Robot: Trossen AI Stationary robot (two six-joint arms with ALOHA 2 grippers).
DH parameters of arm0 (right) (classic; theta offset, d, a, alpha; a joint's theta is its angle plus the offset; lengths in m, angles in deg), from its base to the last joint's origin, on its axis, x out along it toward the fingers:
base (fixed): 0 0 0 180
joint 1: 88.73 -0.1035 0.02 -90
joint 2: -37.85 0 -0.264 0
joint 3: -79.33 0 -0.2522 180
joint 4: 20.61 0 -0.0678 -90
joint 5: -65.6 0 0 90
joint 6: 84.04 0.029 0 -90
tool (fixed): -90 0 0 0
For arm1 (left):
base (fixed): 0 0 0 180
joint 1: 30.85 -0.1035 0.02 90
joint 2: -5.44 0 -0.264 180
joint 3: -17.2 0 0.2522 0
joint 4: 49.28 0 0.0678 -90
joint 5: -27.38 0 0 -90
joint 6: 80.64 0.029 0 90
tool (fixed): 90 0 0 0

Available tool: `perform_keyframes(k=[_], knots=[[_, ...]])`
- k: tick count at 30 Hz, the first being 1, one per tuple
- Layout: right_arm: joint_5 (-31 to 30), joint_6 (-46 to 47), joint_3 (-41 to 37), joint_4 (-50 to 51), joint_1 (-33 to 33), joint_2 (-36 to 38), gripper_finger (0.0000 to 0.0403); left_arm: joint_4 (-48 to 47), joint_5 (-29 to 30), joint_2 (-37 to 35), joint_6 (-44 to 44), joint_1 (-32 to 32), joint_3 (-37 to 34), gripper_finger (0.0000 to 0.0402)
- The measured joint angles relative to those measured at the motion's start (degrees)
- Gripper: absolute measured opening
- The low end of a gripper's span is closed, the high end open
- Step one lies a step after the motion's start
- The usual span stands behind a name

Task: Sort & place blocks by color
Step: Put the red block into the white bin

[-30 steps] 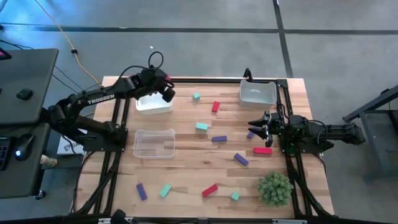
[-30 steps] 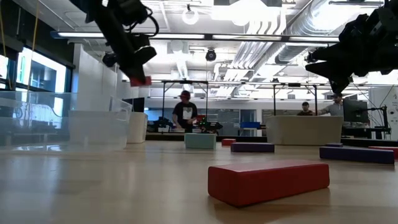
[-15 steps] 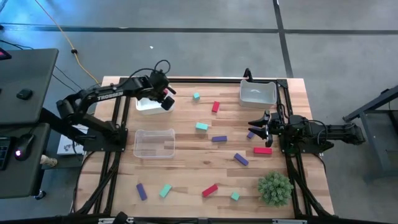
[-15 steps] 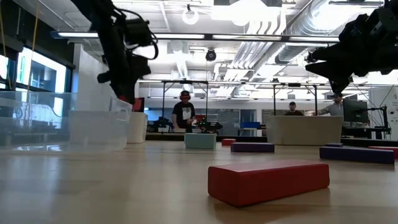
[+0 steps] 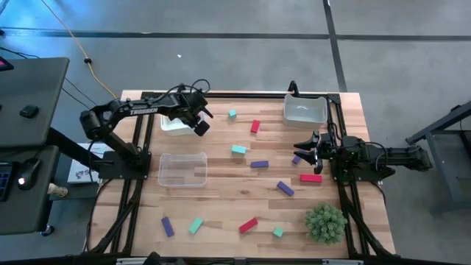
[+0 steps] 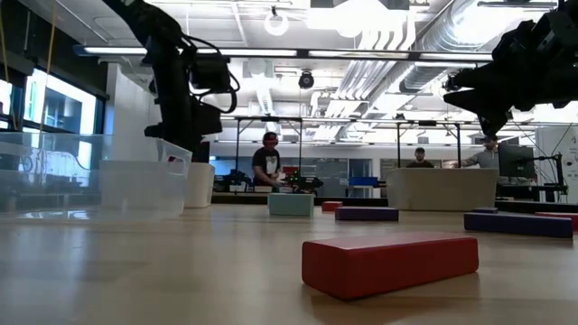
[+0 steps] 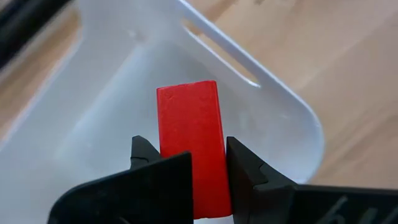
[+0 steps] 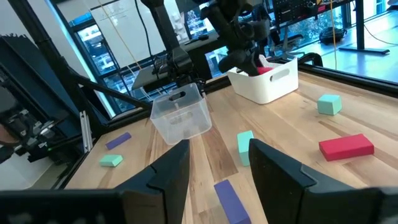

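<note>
Holding a red block [image 7: 189, 152] pinched between its fingers, the left gripper [image 5: 199, 122] has dropped from well above the white bin [image 5: 174, 124] by the table's far left corner to just over the bin's open top, so a release looks close. The left wrist view confirms the grip: both fingers press the block's sides, bin floor directly beneath. The high view hides the block under the wrist; the low view shows only the arm sunk behind the bin's wall.

Near edge: a purple bar [image 5: 167, 226], teal block [image 5: 195, 225], red bar [image 5: 248, 224] and teal cube [image 5: 278, 232] lie unsorted. Mid-table, more purple, teal and red blocks wait.

The right gripper [image 5: 303, 150] hovers by the right edge, fingers parted and empty, as the right wrist view shows.
</note>
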Motion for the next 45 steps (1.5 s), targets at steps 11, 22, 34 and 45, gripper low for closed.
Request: perform_keyframes(k=[11, 22, 34, 45], knots=[[0.0, 0.2, 0.0, 0.0, 0.0, 0.0, 0.0156, 0.6, -0.2, 0.3, 1.5, 3.1, 0.0, 0.0008], [0.0, 0.1, 0.0, 0.0, 0.0, 0.0, 0.0156, 0.5, -0.1, 0.3, 1.0, 4.7, 0.0, 0.0008], [0.0, 0.0, 0.0, 0.0, 0.0, 0.0, 0.0156, 1.1, 0.9, 0.3, 1.4, 1.5, 0.0, 0.0046], [0.0, 0.0, 0.0, 0.0, 0.0, 0.0, 0.0156, 1.1, -0.5, 0.3, 2.1, 1.1, 0.0, 0.0096]])
